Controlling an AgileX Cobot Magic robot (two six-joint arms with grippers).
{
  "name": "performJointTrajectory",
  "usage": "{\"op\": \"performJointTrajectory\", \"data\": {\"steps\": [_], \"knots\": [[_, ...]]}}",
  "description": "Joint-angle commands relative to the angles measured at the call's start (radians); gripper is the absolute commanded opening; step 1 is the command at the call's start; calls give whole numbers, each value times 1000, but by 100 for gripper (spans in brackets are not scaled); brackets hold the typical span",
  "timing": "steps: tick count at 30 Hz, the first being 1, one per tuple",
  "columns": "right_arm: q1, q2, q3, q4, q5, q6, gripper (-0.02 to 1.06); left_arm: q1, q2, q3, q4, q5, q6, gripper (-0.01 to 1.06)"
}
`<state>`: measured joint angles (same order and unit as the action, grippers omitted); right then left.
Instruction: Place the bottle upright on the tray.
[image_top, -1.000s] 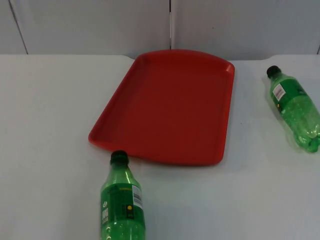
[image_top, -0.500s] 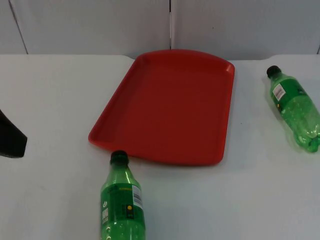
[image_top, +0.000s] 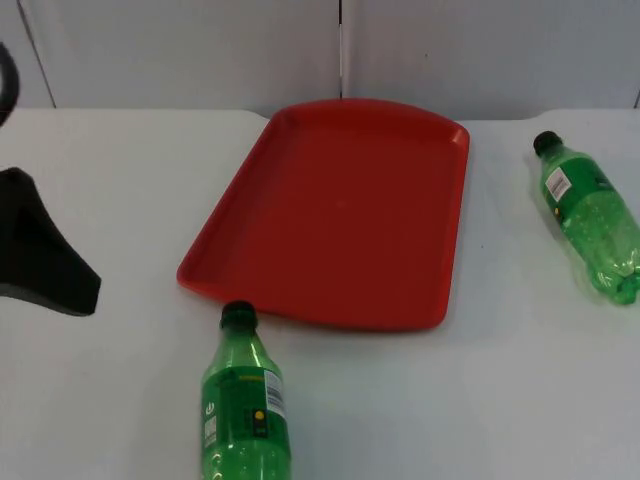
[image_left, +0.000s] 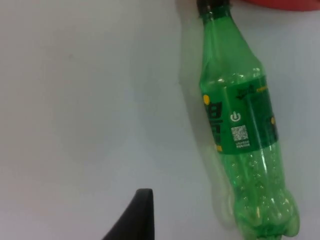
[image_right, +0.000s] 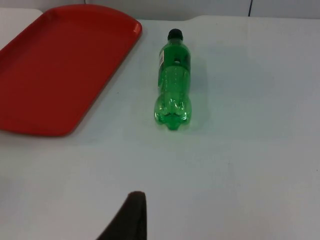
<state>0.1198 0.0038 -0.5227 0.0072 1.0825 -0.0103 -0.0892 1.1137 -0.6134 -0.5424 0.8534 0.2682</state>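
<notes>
Two green bottles on the white bench (image_top: 110, 400), both lying on their sides, and one red tray (image_top: 340, 210) sitting bare in the middle, its far end close to the grey partition wall (image_top: 200, 50). The near bottle (image_top: 245, 415) lies just in front of the tray's near edge, black cap pointing at the tray and almost touching the rim. From the left wrist camera this bottle (image_left: 242, 135) shows a green label band with white characters too small to read, a white power-style symbol, a small QR code and yellow dots; no brand name can be made out. The second bottle (image_top: 590, 215) lies well to the right of the tray, cap towards the wall, with a small white barcode-like patch on its label. The right wrist camera picks it up (image_right: 174, 80) too, lying just beside the tray's (image_right: 60, 65) edge but apart from it, base towards the camera.

The left arm (image_top: 40, 260) comes in over the bench at the left, well apart from the tray and the near bottle. The left end effector (image_left: 137, 215) shows one black fingertip over bare bench, beside the near bottle but not touching it; whether it is wide or narrow, I cannot tell. The right end effector (image_right: 130, 215) shows one fingertip over the bench, nearer than the second bottle; its opening cannot be judged either.
</notes>
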Motion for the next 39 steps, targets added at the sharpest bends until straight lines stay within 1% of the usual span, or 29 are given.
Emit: {"op": "performJointTrajectory", "data": {"steps": [1, 2, 3, 4, 5, 6, 7, 8, 9, 10, 12, 13, 15, 16, 18, 24, 29, 32, 36, 37, 39], "knots": [[-8, -4, 7, 5, -3, -5, 105, -43, 21, -28, 29, -22, -48, 105], [-8, -4, 7, 5, -3, -5, 105, -77, 42, -45, 75, -26, -98, 105], [-8, -4, 7, 5, -3, -5, 105, -77, 42, -45, 75, -26, -98, 105], [-8, -4, 7, 5, -3, -5, 105, -105, 60, -66, 125, -29, -150, 105], [-8, -4, 7, 5, -5, -5, 105, -156, 93, -96, 191, -29, -220, 105], [-8, -4, 7, 5, -5, -5, 105, -189, 115, -109, 233, -37, -268, 105], [-8, -4, 7, 5, -5, -5, 105, -199, 126, -113, 253, -43, -287, 105], [-8, -4, 7, 5, -5, -5, 105, -227, 143, -122, 285, -59, -338, 105], [-8, -4, 7, 5, -5, -5, 105, -227, 143, -122, 285, -59, -338, 105], [-8, -4, 7, 5, -5, -5, 105, -263, 172, -126, 305, -89, -388, 105], [-8, -4, 7, 5, -5, -5, 105, -292, 197, -130, 308, -117, -423, 105], [-8, -4, 7, 5, -5, -5, 105, -323, 227, -130, 310, -147, -460, 105], [-8, -4, 7, 5, -5, -5, 105, -333, 237, -130, 312, -157, -473, 105], [-8, -4, 7, 5, -5, -5, 105, -358, 271, -130, 317, -179, -507, 105], [-8, -4, 7, 5, -5, -5, 105, -392, 315, -130, 320, -198, -535, 105], [-8, -4, 7, 5, -5, -5, 105, -424, 416, -130, 322, -260, -603, 105], [-8, -4, 7, 5, -5, -5, 105, -425, 481, -140, 318, -279, -651, 105], [-8, -4, 7, 5, -5, -5, 105, -439, 522, -171, 322, -279, -667, 105], [-8, -4, 7, 5, -5, -5, 105, -459, 606, -285, 333, -253, -674, 105], [-8, -4, 7, 5, -5, -5, 105, -459, 606, -285, 333, -253, -674, 105], [-8, -4, 7, 5, -5, -5, 105, -471, 639, -319, 389, -231, -740, 105]]}}
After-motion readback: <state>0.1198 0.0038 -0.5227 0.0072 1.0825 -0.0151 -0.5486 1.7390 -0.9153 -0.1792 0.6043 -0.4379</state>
